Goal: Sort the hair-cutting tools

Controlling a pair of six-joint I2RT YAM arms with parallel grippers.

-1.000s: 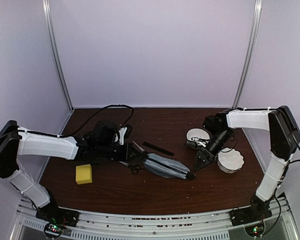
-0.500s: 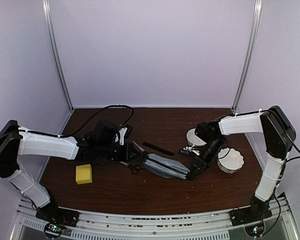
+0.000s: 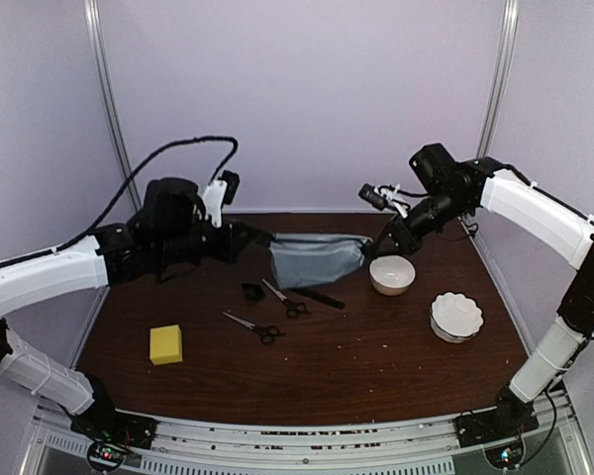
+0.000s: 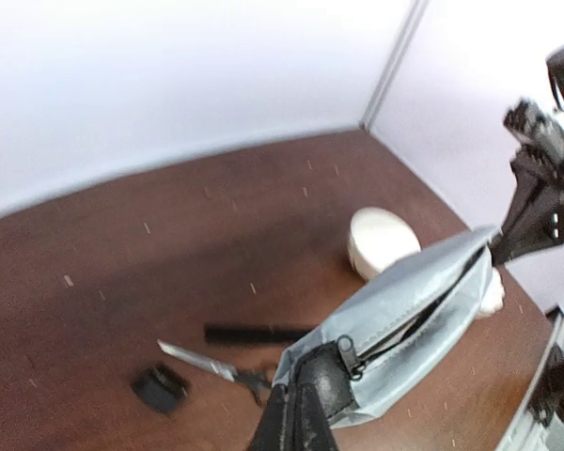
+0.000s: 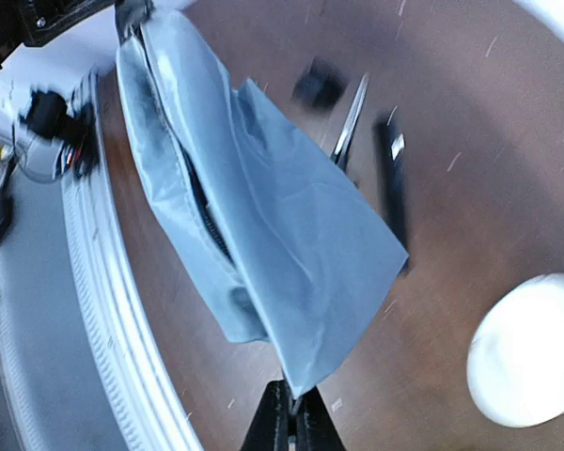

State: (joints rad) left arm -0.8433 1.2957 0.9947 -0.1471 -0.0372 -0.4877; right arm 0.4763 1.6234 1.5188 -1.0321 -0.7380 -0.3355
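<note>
The grey zip pouch (image 3: 317, 259) hangs above the table, stretched between both arms. My left gripper (image 3: 266, 240) is shut on the black tab at its zipper end (image 4: 343, 376). My right gripper (image 3: 376, 243) is shut on the opposite corner (image 5: 305, 381). Below it on the table lie the hair-cutting tools: two black-handled scissors (image 3: 285, 300) (image 3: 255, 327), a slim black comb (image 3: 319, 297) and a small black attachment (image 3: 252, 291). The left wrist view shows the comb (image 4: 258, 333), one pair of scissors (image 4: 207, 364) and the attachment (image 4: 160, 387) under the pouch (image 4: 404, 319).
Two white bowls stand at the right, one (image 3: 392, 274) close under the pouch's right end, the scalloped one (image 3: 455, 316) nearer the front. A yellow sponge (image 3: 165, 344) lies at the front left. A black cable loops above the left arm.
The right gripper closed on the pouch's right corner. Both arms then rose and carried the pouch up and back off the table, baring the scissors and the attachment.
</note>
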